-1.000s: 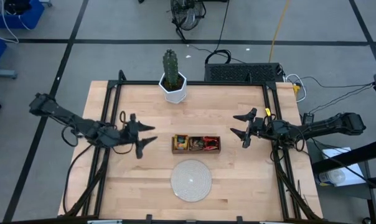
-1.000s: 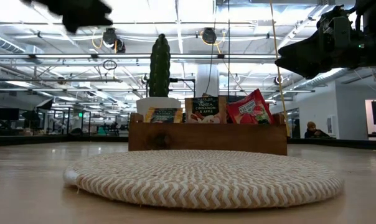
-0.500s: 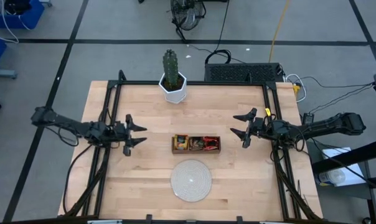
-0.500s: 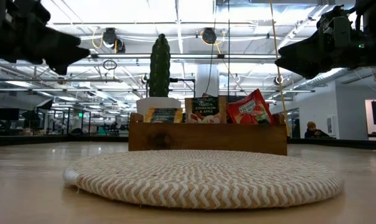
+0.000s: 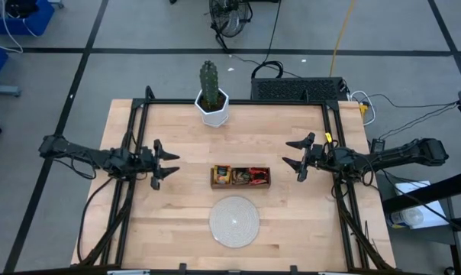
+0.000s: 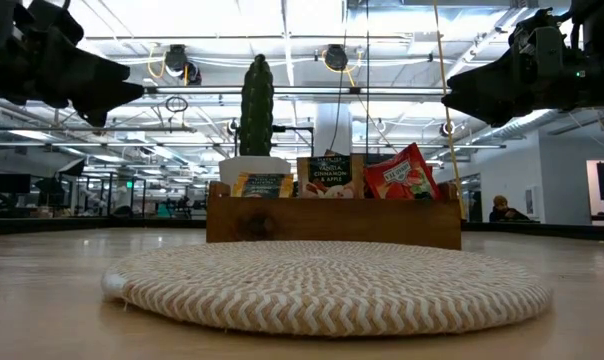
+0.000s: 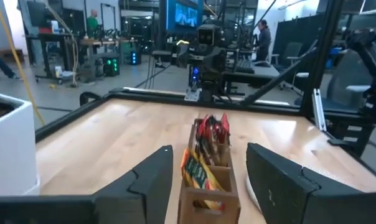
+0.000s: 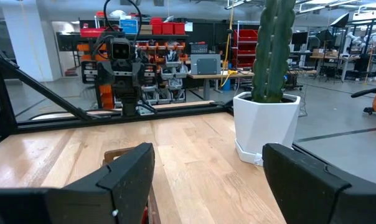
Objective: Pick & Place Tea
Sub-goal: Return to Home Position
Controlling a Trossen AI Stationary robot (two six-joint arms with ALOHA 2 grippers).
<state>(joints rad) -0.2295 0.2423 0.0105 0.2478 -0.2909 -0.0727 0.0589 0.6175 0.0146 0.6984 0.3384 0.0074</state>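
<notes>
As colourful square tea sachets [image 5: 240, 175] sit in the brown wooden tray [image 6: 332, 224], left gripper [image 5: 166, 163] and right gripper [image 5: 288, 153] flank it. Fingers spread, empty; right nearer.

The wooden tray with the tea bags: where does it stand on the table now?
In the high view the wooden tray stands at the centre of the table; the woven disc lies just below it in the picture, the potted cactus above.

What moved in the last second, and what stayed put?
The left gripper, open and empty, pulled back leftward, away from the wooden tray. Nothing was grabbed or dropped. The right gripper, the tea in the tray and the woven disc stayed put.
</notes>
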